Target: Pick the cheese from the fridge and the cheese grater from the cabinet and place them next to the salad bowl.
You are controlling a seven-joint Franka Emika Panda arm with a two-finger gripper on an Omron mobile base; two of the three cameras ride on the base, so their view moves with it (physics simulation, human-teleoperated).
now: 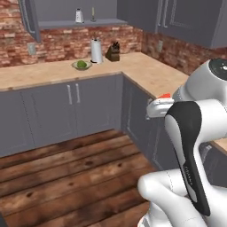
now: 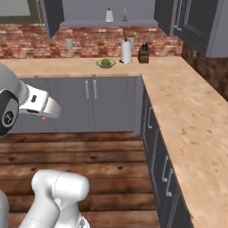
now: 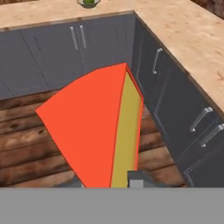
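My gripper (image 3: 107,181) is shut on the cheese (image 3: 98,127), a wedge with a broad red rind and a yellow side face, held in the air over the wooden floor. In the base views only a red sliver of the cheese (image 1: 165,95) shows at the hand (image 1: 153,107), and an orange speck under the gripper (image 2: 49,113). The salad bowl (image 1: 82,65) (image 2: 106,63) (image 3: 89,2) with its green lettuce ball sits on the back counter. The cheese grater (image 1: 79,16) (image 2: 109,15) stands on the open cabinet (image 1: 66,23) (image 2: 89,23) above it. The fridge is out of view.
A white paper towel roll (image 1: 96,51) (image 2: 126,51) and a dark knife block (image 1: 113,52) (image 2: 143,53) stand right of the bowl. A candle (image 1: 93,14) (image 2: 124,14) is beside the grater. The L-shaped wooden counter (image 1: 150,73) (image 2: 191,116) tops grey door cabinets (image 3: 175,100).
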